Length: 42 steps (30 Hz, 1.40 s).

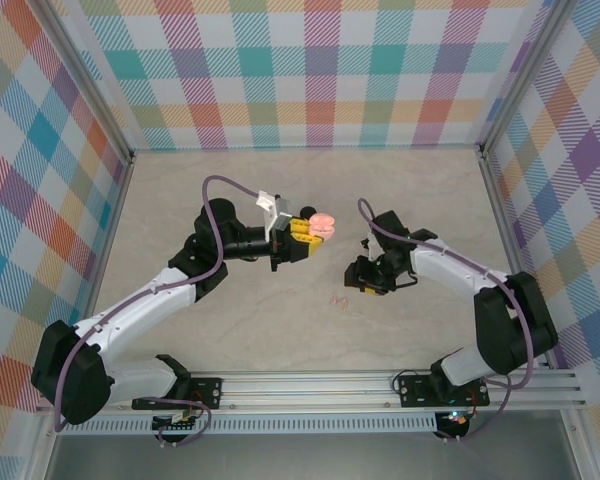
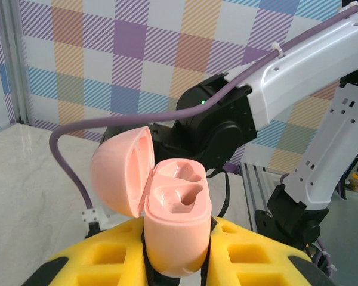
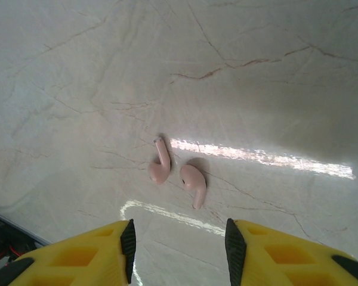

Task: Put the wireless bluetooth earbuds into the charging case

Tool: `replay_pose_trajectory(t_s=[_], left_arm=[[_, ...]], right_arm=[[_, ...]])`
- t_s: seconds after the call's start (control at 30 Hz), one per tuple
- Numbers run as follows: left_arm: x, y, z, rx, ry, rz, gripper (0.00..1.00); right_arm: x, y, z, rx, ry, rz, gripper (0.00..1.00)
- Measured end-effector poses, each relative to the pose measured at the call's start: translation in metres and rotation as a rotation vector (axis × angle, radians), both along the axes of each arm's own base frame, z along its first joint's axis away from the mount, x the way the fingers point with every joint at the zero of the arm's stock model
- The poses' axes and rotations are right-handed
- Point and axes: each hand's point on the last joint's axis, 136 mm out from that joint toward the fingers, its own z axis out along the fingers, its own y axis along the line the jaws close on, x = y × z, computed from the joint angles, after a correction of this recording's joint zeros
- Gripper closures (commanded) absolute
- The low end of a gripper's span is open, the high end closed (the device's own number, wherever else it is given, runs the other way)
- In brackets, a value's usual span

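- left gripper [image 1: 308, 234] is clenched on the pink charging case [image 2: 176, 238]; the yellow fingers [image 2: 256, 253] pinch the case body from both sides
- in the top view the case sits at the tip of the left arm, about mid-table, pointing right toward the right arm [image 2: 298, 65]
- case lid [image 2: 122, 170] is swung open on its hinge, standing beside the body
- both bud sockets [image 2: 178, 193] face the left wrist camera and hold nothing
- right gripper [image 3: 179, 247] is released: the yellow fingers stand apart with bare table between them, nothing in the grip
- in the top view the right gripper hangs right of the case, apart from it
- pale pink earbuds [image 3: 160, 165] lie loose on the marble table [image 1: 230, 190], not in the case
- the second bud [image 3: 194, 183] lies just beside the first; can't tell whether they touch
- the buds lie ahead of the right fingertips, near but clear of them
- in the top view the buds sit near-left of the right gripper and near-right of the held case
- first bud's stem points away from the right wrist camera, second bud's stem points toward it
- purple cable [image 2: 65, 155] loops behind the open lid
- plaid walls [image 1: 310, 70] close the table on the left, far and right sides
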Motion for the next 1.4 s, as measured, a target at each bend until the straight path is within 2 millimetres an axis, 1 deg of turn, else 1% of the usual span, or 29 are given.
replay_pose_trajectory(t_s=[0.23, 0.47, 0.67, 0.93, 1.0, 1.17, 1.4], left_arm=[[0.0, 0.001, 0.002, -0.003, -0.005, 0.005, 0.77], [0.0, 0.001, 0.003, -0.004, -0.006, 0.007, 0.76], [-0.001, 0.001, 0.003, -0.005, -0.008, 0.007, 0.76], [-0.001, 0.002, 0.004, -0.006, -0.008, 0.007, 0.76], [-0.001, 0.002, 0.004, -0.006, -0.008, 0.007, 0.76], [-0.001, 0.002, 0.004, -0.007, -0.01, 0.007, 0.76], [-0.001, 0.002, 0.005, -0.008, -0.011, 0.007, 0.76]], right_arm=[[-0.015, 0.013, -0.021, -0.049, 0.059, 0.059, 0.56], [-0.012, 0.018, -0.035, -0.122, 0.062, 0.082, 0.61], [-0.011, 0.012, -0.041, -0.174, 0.062, 0.057, 0.63], [-0.008, 0.021, -0.046, -0.187, 0.075, 0.065, 0.63], [-0.007, 0.023, -0.048, -0.194, 0.076, 0.067, 0.65], [-0.007, 0.02, -0.051, -0.228, 0.08, 0.06, 0.69], [-0.005, 0.011, -0.051, -0.296, 0.066, 0.065, 0.75]])
